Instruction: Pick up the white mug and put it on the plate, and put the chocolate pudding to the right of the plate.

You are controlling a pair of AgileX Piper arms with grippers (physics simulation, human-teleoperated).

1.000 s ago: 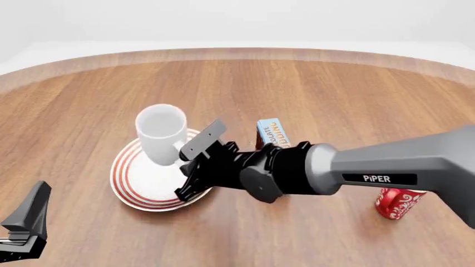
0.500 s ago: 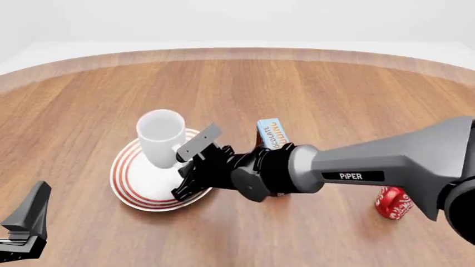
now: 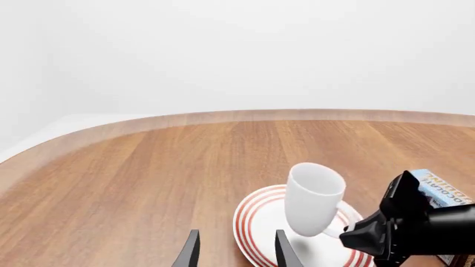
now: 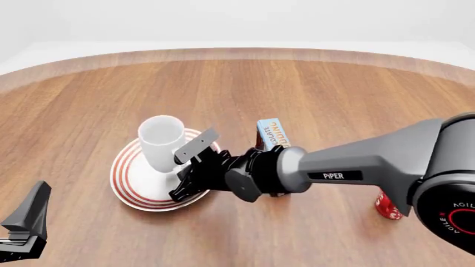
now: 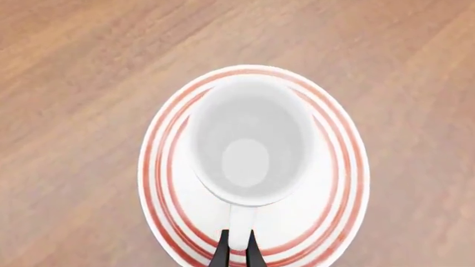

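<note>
The white mug [image 4: 162, 142] stands slightly tilted over the plate [image 4: 128, 179], a round white plate with red rings. My right gripper [image 4: 184, 167] is shut on the mug's handle [image 5: 239, 225], and its thin fingertips [image 5: 222, 255] pinch the handle from both sides. Whether the mug's base rests on the plate [image 5: 159, 183] I cannot tell. The chocolate pudding [image 4: 271, 133] stands upright just right of the plate, partly behind my right arm. My left gripper [image 3: 236, 253] is open and holds nothing, near the table's front left, short of the plate [image 3: 256, 222] and mug [image 3: 313, 206].
A red soda can [image 4: 386, 210] stands at the right, partly hidden behind my right arm. That arm stretches across the table from the right edge to the plate. The pudding [image 3: 441, 189] shows behind the right gripper [image 3: 386, 231] in the left wrist view.
My right gripper has moved down and slightly left with the mug, bringing it lower over the plate. The left arm has not moved.
</note>
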